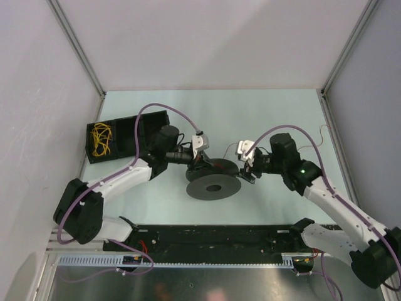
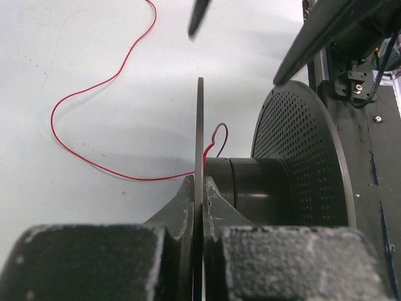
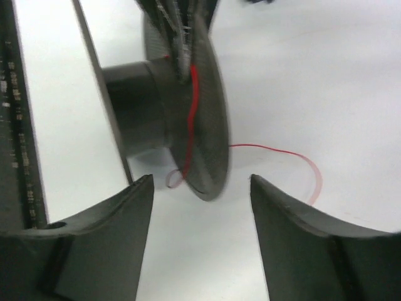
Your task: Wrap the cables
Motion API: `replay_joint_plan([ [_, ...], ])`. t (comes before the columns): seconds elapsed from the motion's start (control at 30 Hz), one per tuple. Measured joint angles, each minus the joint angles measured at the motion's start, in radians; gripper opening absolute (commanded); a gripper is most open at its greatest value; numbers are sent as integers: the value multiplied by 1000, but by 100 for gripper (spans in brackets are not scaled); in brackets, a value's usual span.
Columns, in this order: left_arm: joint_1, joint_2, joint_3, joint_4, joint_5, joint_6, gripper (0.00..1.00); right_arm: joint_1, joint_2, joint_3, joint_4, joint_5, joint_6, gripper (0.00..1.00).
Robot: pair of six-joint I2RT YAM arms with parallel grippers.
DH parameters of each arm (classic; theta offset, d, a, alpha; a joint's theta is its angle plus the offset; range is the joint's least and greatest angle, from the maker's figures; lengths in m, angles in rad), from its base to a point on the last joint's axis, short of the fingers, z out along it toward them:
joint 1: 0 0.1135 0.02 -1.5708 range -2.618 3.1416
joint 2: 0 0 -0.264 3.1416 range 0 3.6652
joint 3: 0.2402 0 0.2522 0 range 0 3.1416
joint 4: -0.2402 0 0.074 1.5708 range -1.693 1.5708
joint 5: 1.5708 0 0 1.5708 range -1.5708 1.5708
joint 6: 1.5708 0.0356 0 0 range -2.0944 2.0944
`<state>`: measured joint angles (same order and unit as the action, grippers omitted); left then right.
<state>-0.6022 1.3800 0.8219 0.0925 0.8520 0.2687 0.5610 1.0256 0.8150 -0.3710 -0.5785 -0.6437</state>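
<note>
The dark grey spool (image 1: 213,182) lies in the middle of the table, tilted. My left gripper (image 1: 202,164) (image 2: 200,182) is shut on the thin edge of the spool's upper flange (image 2: 200,119). The thin red cable (image 2: 81,94) runs from the hub (image 2: 250,188) past that flange and loops loosely over the table. My right gripper (image 1: 249,170) (image 3: 200,188) stands open on the spool's other side. The flange's rim (image 3: 210,138) sits just beyond its fingertips, and nothing is between them. A strand of the cable (image 3: 276,150) crosses the flange and curls away to the right.
A black open box (image 1: 125,135) with a bundle of yellow wire (image 1: 101,139) stands at the back left. A black rail (image 1: 213,235) runs along the near edge between the arm bases. Grey walls close in the table on three sides.
</note>
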Motion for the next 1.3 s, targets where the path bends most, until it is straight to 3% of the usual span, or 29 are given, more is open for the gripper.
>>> replay_joint_plan([
  [0.1, 10, -24, 13, -47, 0, 1, 0, -32, -80, 0, -2, 31, 18, 87],
  [0.2, 26, -50, 55, -105, 3, -6, 0, -90, -138, 0, -2, 71, 35, 92],
  [0.47, 133, -158, 219, -189, 36, -40, 0, -373, -96, 0, 5, 61, 20, 94],
  [0.6, 179, -199, 316, -211, 58, -69, 0, -446, -1, 0, 13, -6, -40, 94],
  [0.77, 211, -204, 430, -216, 79, -123, 0, -425, 126, 0, 31, -93, -117, 96],
  [1.07, 214, -208, 505, -232, 95, -197, 0, -300, 369, -3, 118, -126, -239, 96],
  [1.3, 215, -219, 557, -238, 97, -229, 0, -280, 474, -3, 195, -117, -307, 80],
])
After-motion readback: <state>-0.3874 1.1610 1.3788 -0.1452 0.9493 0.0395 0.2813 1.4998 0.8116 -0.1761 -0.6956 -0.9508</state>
